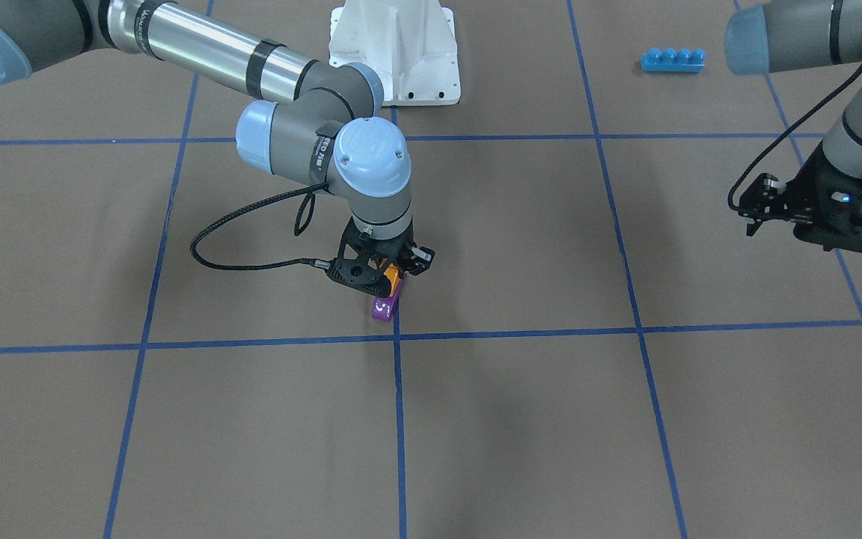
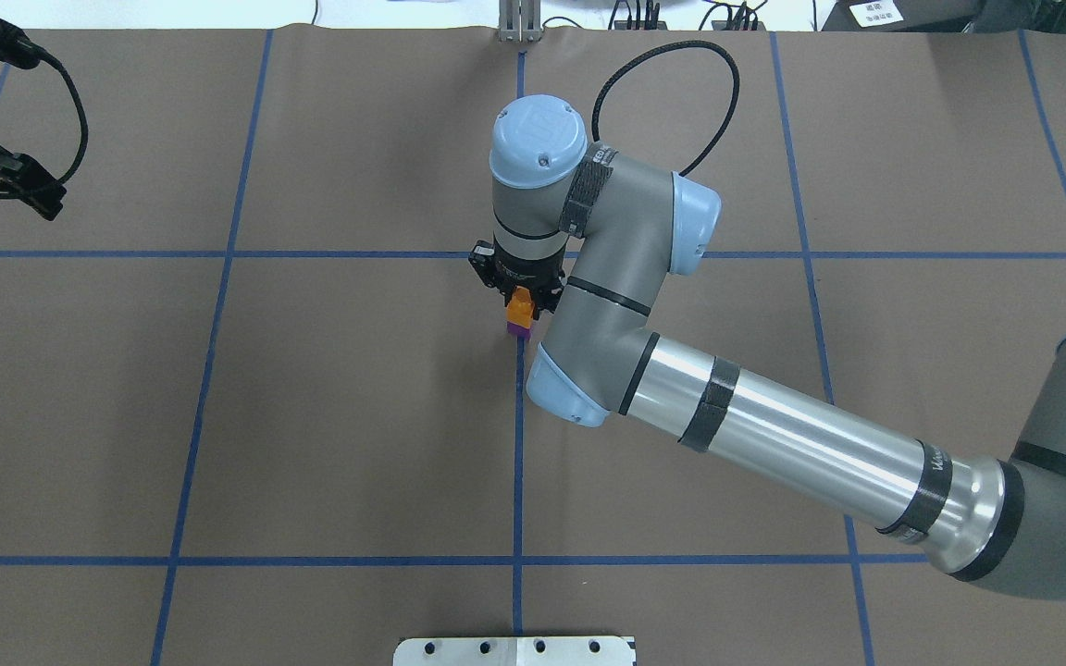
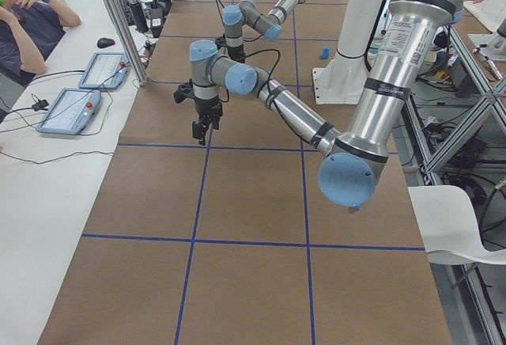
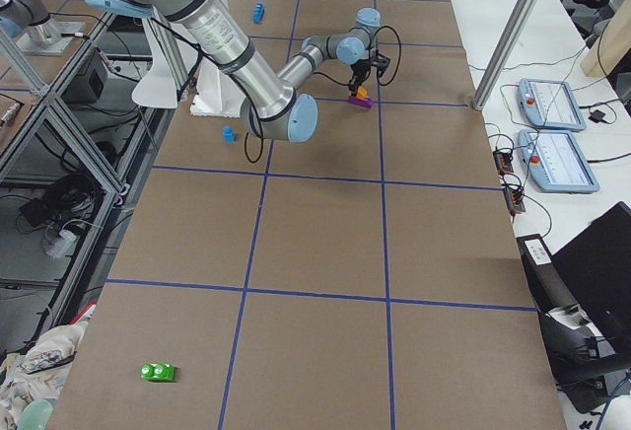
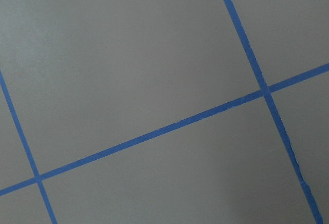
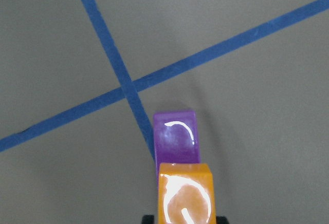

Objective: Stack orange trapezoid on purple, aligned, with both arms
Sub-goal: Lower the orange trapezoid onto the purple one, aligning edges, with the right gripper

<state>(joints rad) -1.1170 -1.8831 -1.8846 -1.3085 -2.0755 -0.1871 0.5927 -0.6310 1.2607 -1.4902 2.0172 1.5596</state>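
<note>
The right gripper (image 1: 392, 275) points straight down near the middle of the table (image 1: 551, 419), its fingers closed narrowly on the orange trapezoid (image 1: 394, 279). The right wrist view shows the orange trapezoid at the bottom edge, with a black finger edge showing at each of its lower sides. The purple brick (image 1: 384, 308) sits on the brown surface directly under it. From that wrist camera the purple brick pokes out at 12 o'clock from the orange one, their side edges roughly in line. Whether the orange brick is fully seated on the purple stud cannot be told.

In the front-facing view the pair lies just at 11 o'clock from a crossing of blue tape lines (image 1: 398, 337).

The left gripper (image 1: 754, 213) hangs above the table, well apart, at about 3 o'clock from the bricks in that view. It stands wide open, and its wrist camera shows only brown surface and tape.

A long blue four-stud brick (image 1: 672, 60) lies at about 2 o'clock from the stack, and the white base pedestal (image 1: 395, 52) stands at 12 o'clock.
</note>
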